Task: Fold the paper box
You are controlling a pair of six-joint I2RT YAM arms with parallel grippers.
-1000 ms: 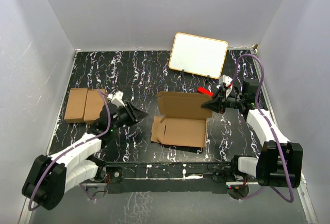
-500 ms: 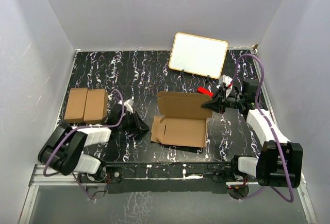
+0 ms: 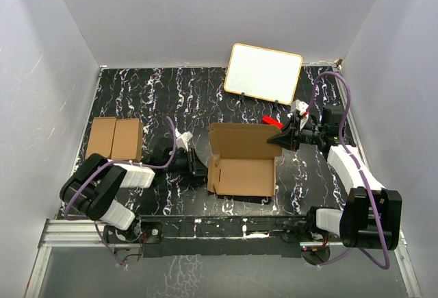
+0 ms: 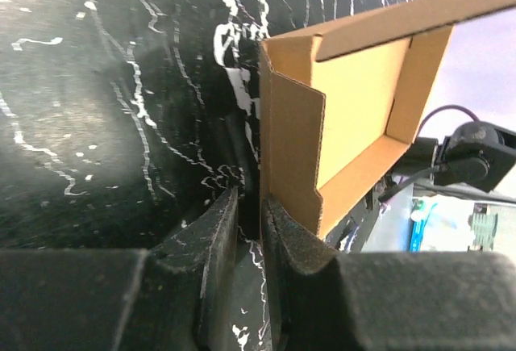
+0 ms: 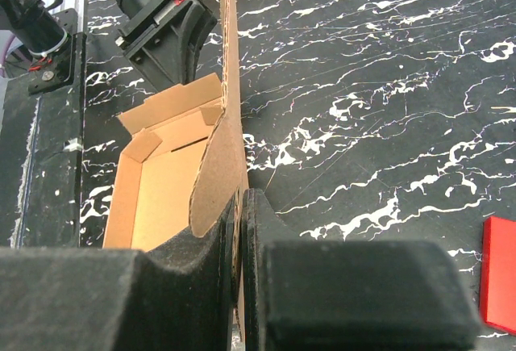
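Paper box (image 3: 243,169) lay open near the centre of the black marbled table (image 3: 150,96), back flap upright. Right gripper (image 3: 279,139) was clenched on that flap. Left gripper (image 3: 203,168) was against the outside of the left side wall; it was not gripping.

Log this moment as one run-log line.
paper box: partly folded | right gripper: shut on its upright panel | left gripper: at its end flap, not gripping

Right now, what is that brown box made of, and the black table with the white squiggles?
The paper box looks like brown cardboard, maybe corrugated, matte: its cut edges show thickness and it bends along creases. The table top looks like black marble with white veins, slightly glossy, though it may only be a printed sheet.
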